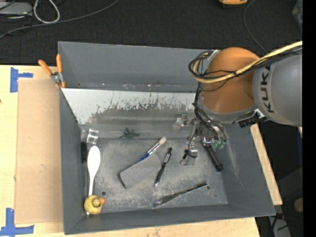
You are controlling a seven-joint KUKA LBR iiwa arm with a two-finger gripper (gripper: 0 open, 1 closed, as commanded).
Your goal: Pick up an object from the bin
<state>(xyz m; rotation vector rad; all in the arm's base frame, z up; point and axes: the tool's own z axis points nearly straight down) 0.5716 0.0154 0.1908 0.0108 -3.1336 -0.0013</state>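
several loose things lie well apart on the bin (123,68) floor, so a clean pick looks possible. the claw (191,149) hangs low in the view's right half, over a small pale metal piece (186,160). a black marker (216,159) lies just beside it and a black pen (163,167) lies nearer the middle. whether the claw is spread or closed i cannot tell. best, i judge, to drop straight down centred on the piece, clear of the marker. the arm (279,90) reaches in from the right, orange cover (227,78) above the claw, wrist pointing down.
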